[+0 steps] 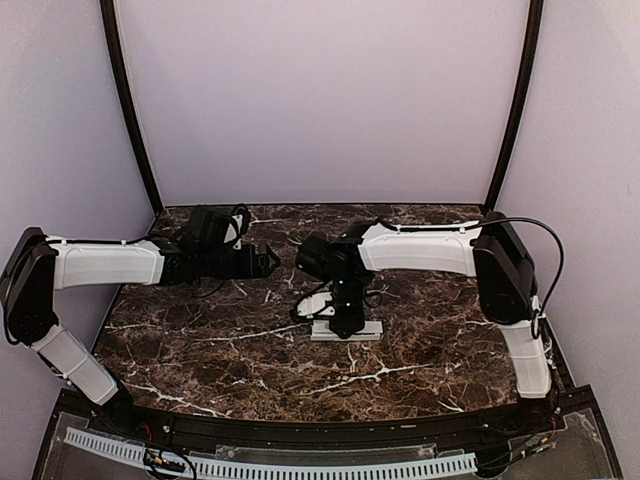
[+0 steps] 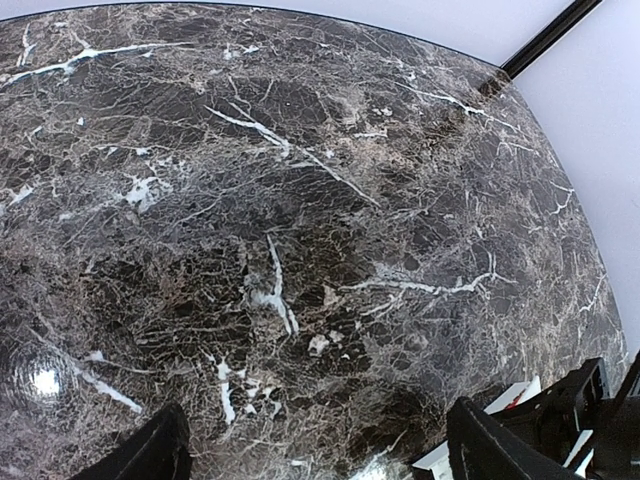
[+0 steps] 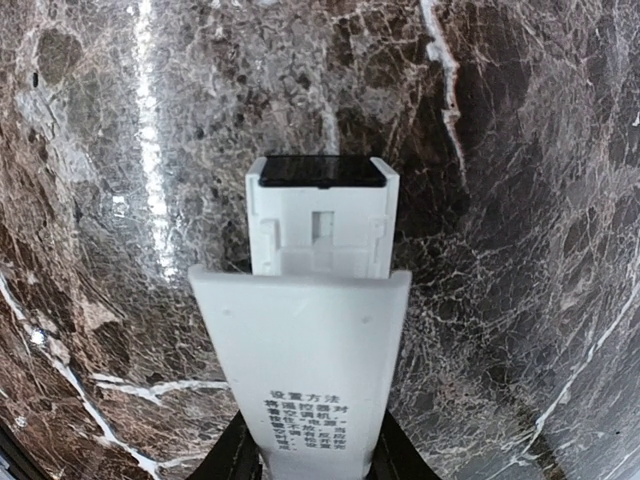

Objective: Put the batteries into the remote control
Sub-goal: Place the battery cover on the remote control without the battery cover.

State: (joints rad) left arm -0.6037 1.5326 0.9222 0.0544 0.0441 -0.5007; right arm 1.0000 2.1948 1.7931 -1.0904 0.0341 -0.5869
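The remote control [image 1: 347,331], a slim white bar, lies flat near the table's middle. In the right wrist view its end [image 3: 322,225] shows a dark tip and an open recess. My right gripper [image 1: 345,318] points down over it. It is partly open around the flat white cover strip [image 3: 300,350] with printed text. The strip's far edge overlaps the remote's end. My left gripper [image 1: 268,260] hovers open and empty to the left, with its fingers [image 2: 160,452] wide apart over bare marble. No batteries are visible.
The dark marble table [image 1: 200,340] has straight black posts at its back corners [image 1: 130,110]. In the left wrist view a white sliver [image 2: 500,400] shows at the lower right, beside the right arm's black gripper [image 2: 580,420].
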